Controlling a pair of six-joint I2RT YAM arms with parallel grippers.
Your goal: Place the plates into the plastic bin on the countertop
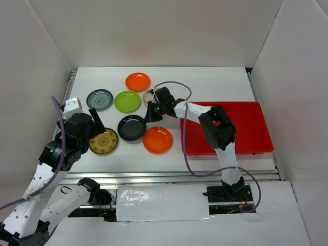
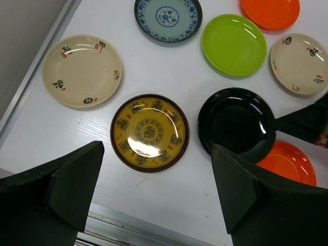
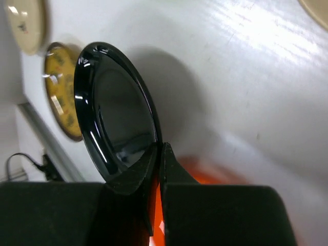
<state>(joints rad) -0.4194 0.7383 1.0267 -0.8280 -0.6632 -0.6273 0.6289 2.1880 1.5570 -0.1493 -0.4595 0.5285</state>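
Right gripper (image 3: 159, 154) pinches the rim of the black plate (image 3: 118, 128). Left gripper (image 2: 156, 187) spread wide above the yellow plate (image 2: 149, 132), near the table's (image 1: 215, 82) front edge.

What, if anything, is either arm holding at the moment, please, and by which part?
The right gripper has its jaws shut on the black plate, pinching its rim. The left gripper is open and empty.

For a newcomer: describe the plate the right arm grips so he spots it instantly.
Left of the red bin lies a cluster of plates. In its near row, between a gold patterned plate and an orange one, sits the only glossy black plate.
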